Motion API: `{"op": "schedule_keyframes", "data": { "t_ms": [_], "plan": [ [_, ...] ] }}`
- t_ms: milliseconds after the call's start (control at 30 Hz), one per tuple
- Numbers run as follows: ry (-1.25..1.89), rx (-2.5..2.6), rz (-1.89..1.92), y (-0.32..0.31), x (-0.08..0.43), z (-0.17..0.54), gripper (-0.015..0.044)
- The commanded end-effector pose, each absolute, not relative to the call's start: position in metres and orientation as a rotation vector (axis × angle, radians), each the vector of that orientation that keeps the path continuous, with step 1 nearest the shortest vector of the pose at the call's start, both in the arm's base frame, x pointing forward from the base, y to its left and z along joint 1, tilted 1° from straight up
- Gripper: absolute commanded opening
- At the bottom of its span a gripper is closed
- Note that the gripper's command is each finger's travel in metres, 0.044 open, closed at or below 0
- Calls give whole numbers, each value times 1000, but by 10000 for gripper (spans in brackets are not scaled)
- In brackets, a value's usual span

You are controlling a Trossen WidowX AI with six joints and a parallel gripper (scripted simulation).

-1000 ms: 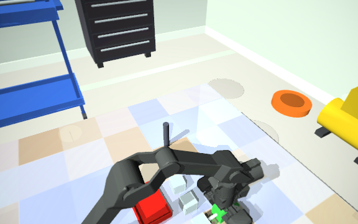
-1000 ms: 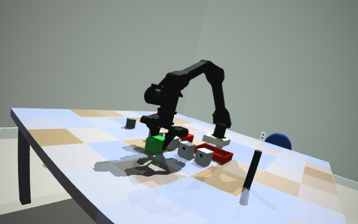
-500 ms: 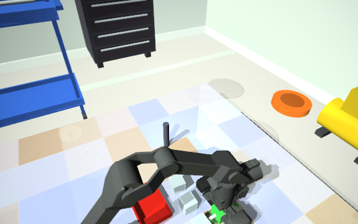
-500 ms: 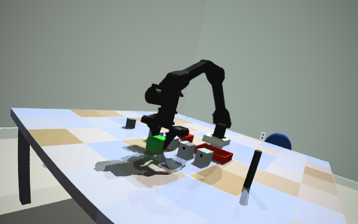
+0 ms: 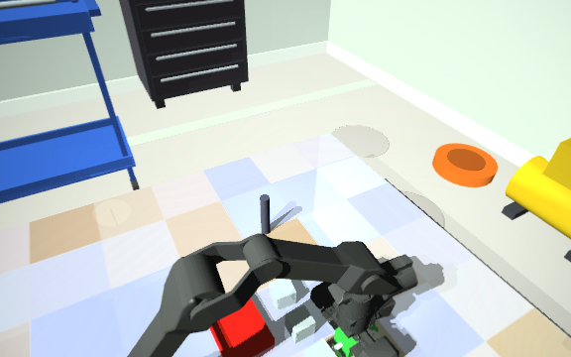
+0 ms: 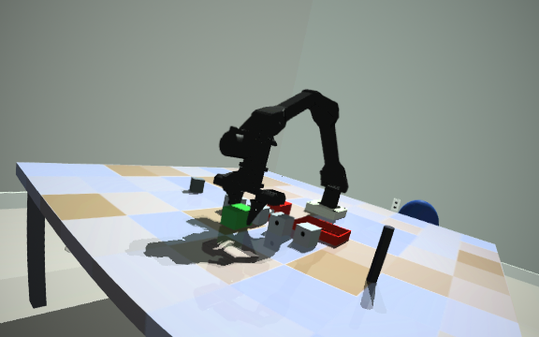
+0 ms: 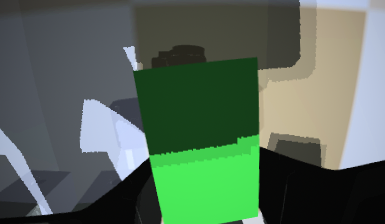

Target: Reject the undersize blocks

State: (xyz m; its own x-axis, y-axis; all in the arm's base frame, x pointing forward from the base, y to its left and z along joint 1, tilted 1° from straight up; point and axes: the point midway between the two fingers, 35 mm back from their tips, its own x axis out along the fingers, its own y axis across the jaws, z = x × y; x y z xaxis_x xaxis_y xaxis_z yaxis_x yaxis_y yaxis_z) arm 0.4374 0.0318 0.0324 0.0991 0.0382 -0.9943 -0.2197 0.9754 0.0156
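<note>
My gripper [image 5: 351,341] [image 6: 246,212] [image 7: 198,150] is shut on the green GO gauge [image 5: 345,344] [image 6: 234,216] [image 7: 200,135] and holds it low over the table. In the wrist view a dark round part [image 7: 180,54] shows just past the gauge's far end. Two pale steel blocks [image 5: 284,294] [image 5: 302,327] [image 6: 279,228] [image 6: 307,235] stand between the gauge and the red reject tray [image 5: 241,333] [image 6: 332,233]. Another block [image 6: 264,216] is partly hidden behind my fingers. I cannot see into the tray.
A small dark block [image 6: 196,184] stands apart at the far side of the table. A black upright post [image 5: 265,213] [image 6: 378,255] stands on the table. The arm's base [image 6: 327,211] sits beside the tray. The table edge [image 6: 87,269] is close.
</note>
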Motion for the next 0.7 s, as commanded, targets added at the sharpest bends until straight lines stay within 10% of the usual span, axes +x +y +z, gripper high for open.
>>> {"op": "schedule_keyframes", "data": {
  "t_ms": [0,667],
  "plan": [
    [1442,-153,197,32,439,38,0],
    [1444,-152,196,30,431,37,0]
  ]
}}
